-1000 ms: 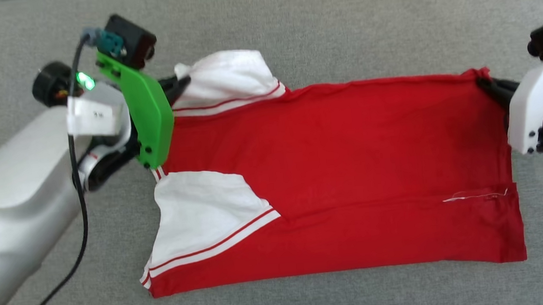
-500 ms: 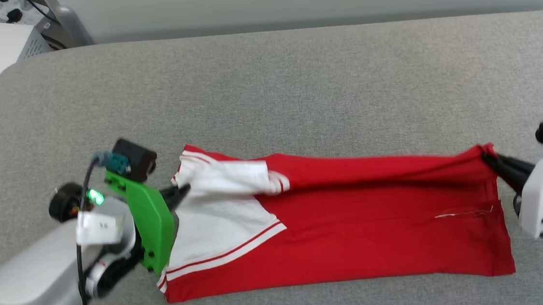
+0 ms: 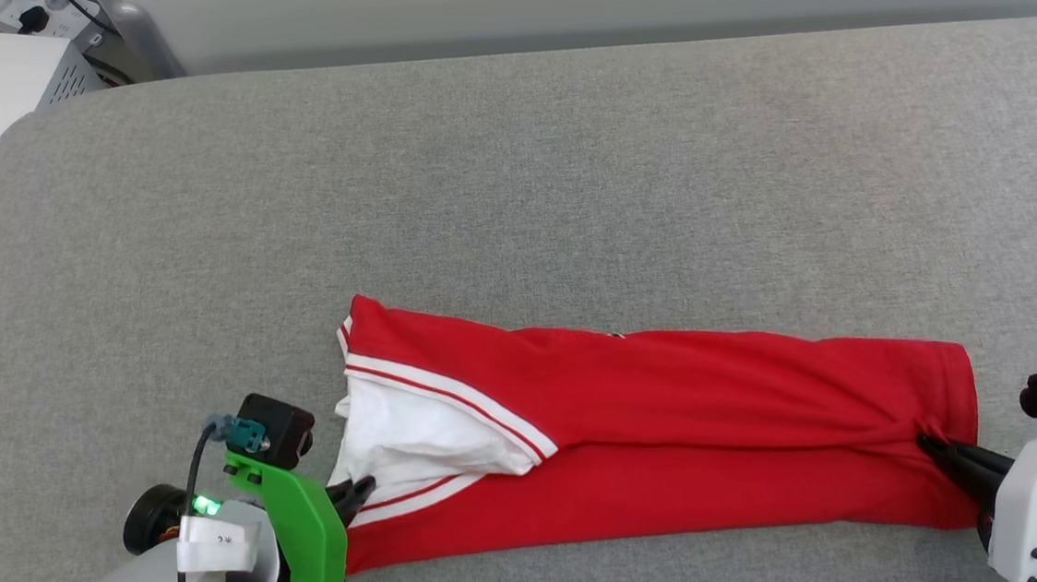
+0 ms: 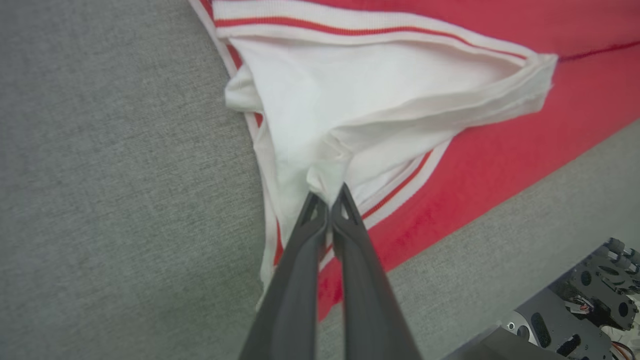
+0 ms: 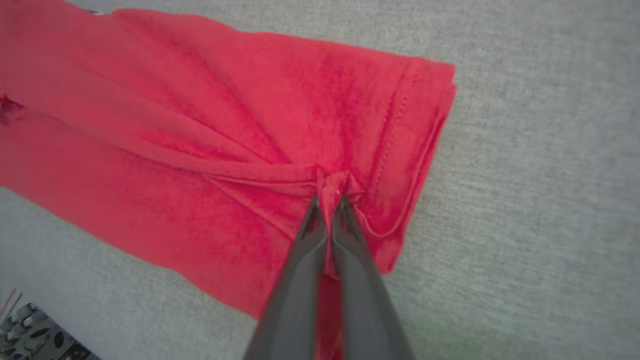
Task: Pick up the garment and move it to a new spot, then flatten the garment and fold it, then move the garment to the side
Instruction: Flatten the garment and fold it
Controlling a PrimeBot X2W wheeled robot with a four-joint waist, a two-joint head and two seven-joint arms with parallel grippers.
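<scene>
We hold both arms low at the near edge of the grey table (image 3: 511, 190), one at each end of the garment (image 3: 679, 445). Our left hand (image 3: 360, 491) is pinched tight on its white end, and our right hand (image 3: 930, 444) is pinched tight on a bunched bit of its red end. The garment lies between them as a long folded band, flat on the table.

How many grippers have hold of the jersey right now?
2. The left gripper pinches the jersey at its white left end. The right gripper pinches its red right end.
</scene>
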